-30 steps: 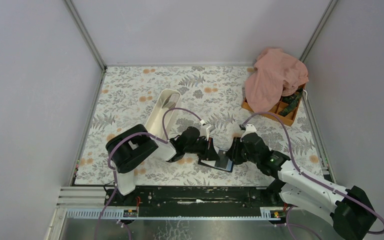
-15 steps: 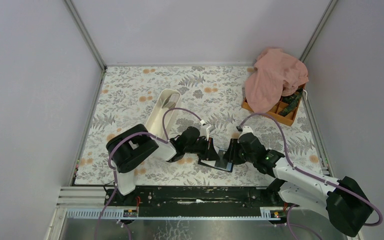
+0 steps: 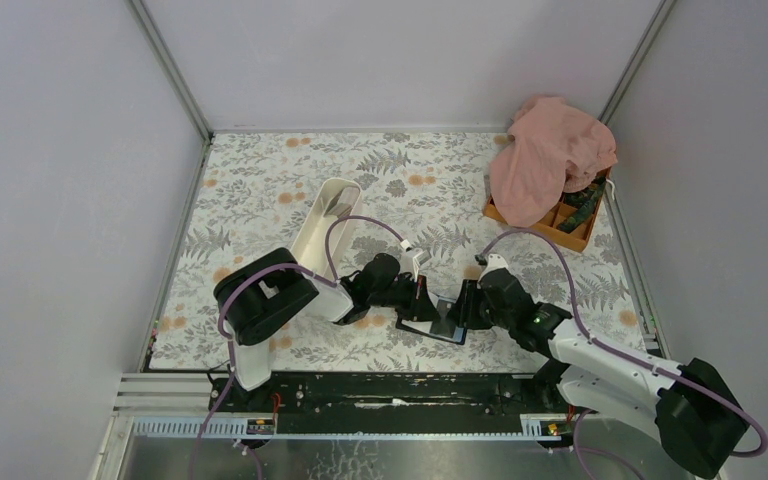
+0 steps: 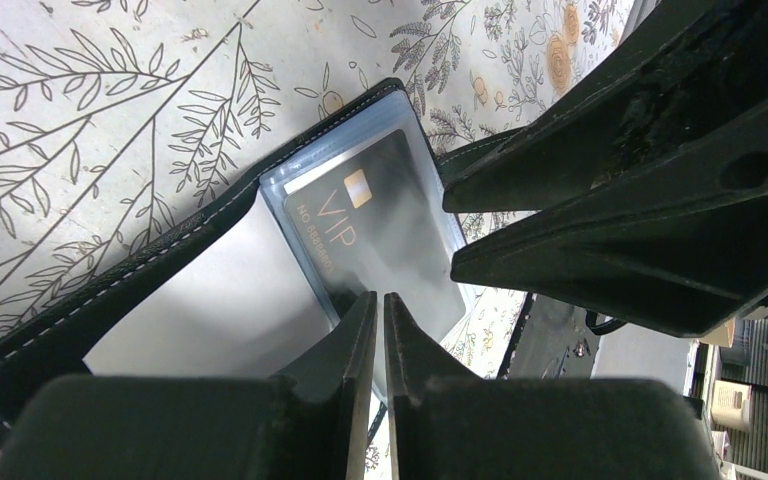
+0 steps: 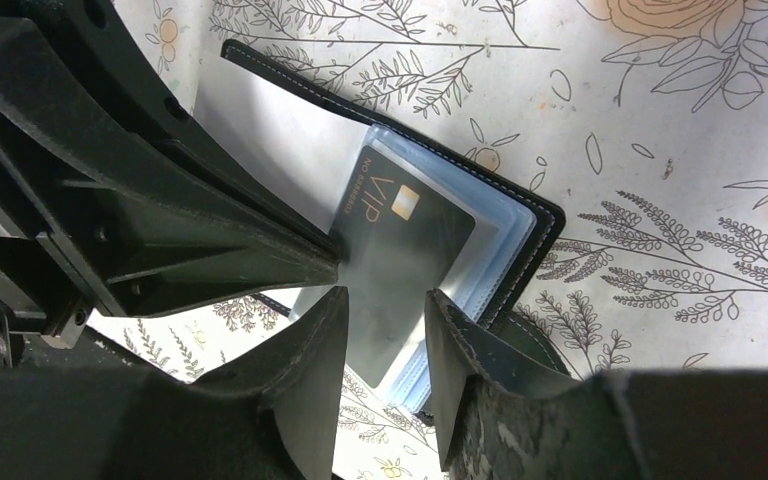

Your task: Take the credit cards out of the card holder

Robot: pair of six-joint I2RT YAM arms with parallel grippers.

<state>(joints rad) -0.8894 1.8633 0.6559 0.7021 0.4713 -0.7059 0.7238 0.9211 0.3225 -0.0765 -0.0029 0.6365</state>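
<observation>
Card holder (image 3: 438, 325): how many, and where does it lie?

— One. It lies spread open and flat on the floral table (image 3: 260, 180), right under the tips of both pincers, which meet over it from opposite sides.

And what is in it?

— A stack of clear sleeves (image 5: 505, 235), too close together to count. One card (image 4: 380, 225) shows in the top sleeve: dark, with a gold chip and "VIP" printed on it. The other leaf shows only a plain glossy grey face.

The two pincers, then?

— The left pincer (image 4: 380, 300) is clenched, with only a thin slit between its fingers. Its tips sit at the edge of the top sleeve near the fold, but I cannot tell whether they pinch a leaf. The right pincer (image 5: 385, 300) is released. Its fingers stand apart, with the near end of the card showing in the gap between them.

Other containers?

— Two. One long white tray (image 3: 310, 235) lies beyond the left pincer and off to its left, with something small and grey inside that is too small to make out. One orange box (image 3: 570, 238) sits well beyond the right pincer, by the far right wall. One pink cloth (image 3: 550, 150) is heaped over most of it, and green bits show in its uncovered compartments.
</observation>
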